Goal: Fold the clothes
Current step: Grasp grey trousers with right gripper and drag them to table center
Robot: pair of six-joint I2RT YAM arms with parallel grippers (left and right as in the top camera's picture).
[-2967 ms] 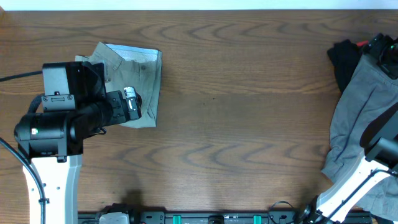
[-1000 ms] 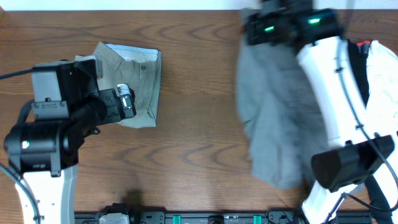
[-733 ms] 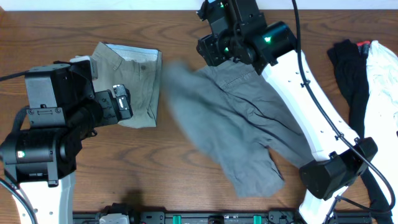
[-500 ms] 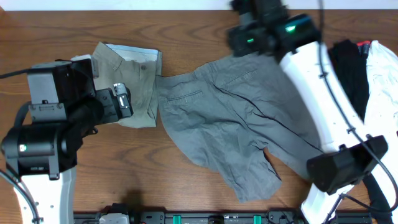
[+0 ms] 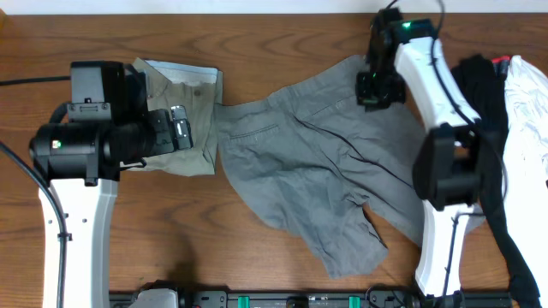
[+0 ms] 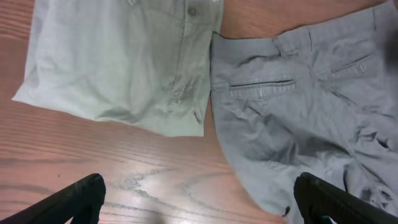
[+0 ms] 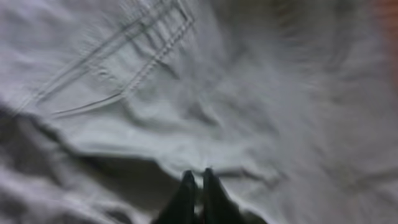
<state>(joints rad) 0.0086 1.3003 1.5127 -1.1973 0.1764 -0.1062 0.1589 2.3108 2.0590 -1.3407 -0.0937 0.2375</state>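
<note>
- As you look down from overhead, the grey shorts (image 5: 308, 180) lie spread open across the middle of the wooden table (image 5: 282, 51), with the waistband toward the top of the frame and the legs running down to the lower right.
- Folded khaki shorts (image 5: 193, 103) sit at the upper left, and their right edge touches the left edge of the grey pair.
- Your left gripper (image 5: 180, 137) hovers over the lower part of the khaki pair.
- On the left wrist camera, its two dark fingertips (image 6: 81, 196) sit at the bottom corners of the frame. They are spread very wide, with mostly bare wood and an edge of the grey shorts between them.
- That same view shows the khaki shorts (image 6: 118, 62) at the upper left and the grey shorts (image 6: 298, 118) at the right, with a welt pocket showing.
- Your right gripper (image 5: 377, 85) is at the upper right of the grey pair, near the waistband.
- The right wrist camera is blurred. Its fingers (image 7: 186, 193) are pressed together, and they are moving above the grey cloth (image 7: 124, 112), holding nothing.
- A black garment (image 5: 479, 85) and a white garment (image 5: 527, 111) lie at the right edge of the overhead frame.
</note>
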